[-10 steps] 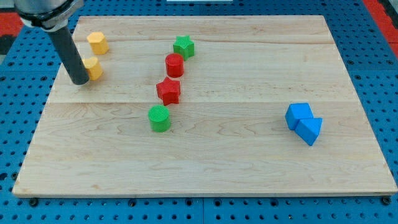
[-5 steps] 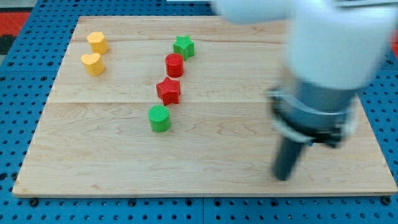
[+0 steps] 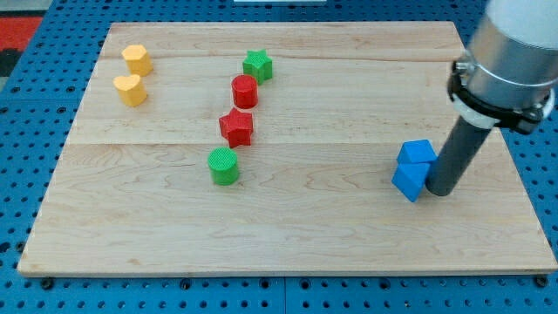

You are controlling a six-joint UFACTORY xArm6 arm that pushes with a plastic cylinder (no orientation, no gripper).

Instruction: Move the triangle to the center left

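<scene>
- My tip (image 3: 440, 192) is resting on the wooden board (image 3: 349, 244) at the view's right, touching or just beside the right side of the blue triangle (image 3: 408, 181). As a bare rod with no jaws, it is gripping nothing.
- The blue triangle is lying at the right of the board, about mid-height, and is pressing against the blue cube (image 3: 418, 153) just above it; the two are touching.
- To the view's left of the triangle, bare wood is stretching as far as the green cylinder (image 3: 224, 166).
- The centre column is running from top to bottom: green star (image 3: 257, 64), red cylinder (image 3: 245, 91), red star (image 3: 236, 127), then the green cylinder, each sitting near the next.
- Two yellow blocks are sitting near the top left corner: a yellow hexagon-like block (image 3: 137, 58) and a yellow heart (image 3: 130, 89) just below it, both close to the board's left edge.
- Below the heart, the left edge at mid-height is showing bare wood, and the whole bottom strip of the board is lying open too.
- The board is resting on a blue perforated table (image 3: 540, 174), which is showing on all sides of it.
- The rod's upper housing is filling the view's top right corner.
</scene>
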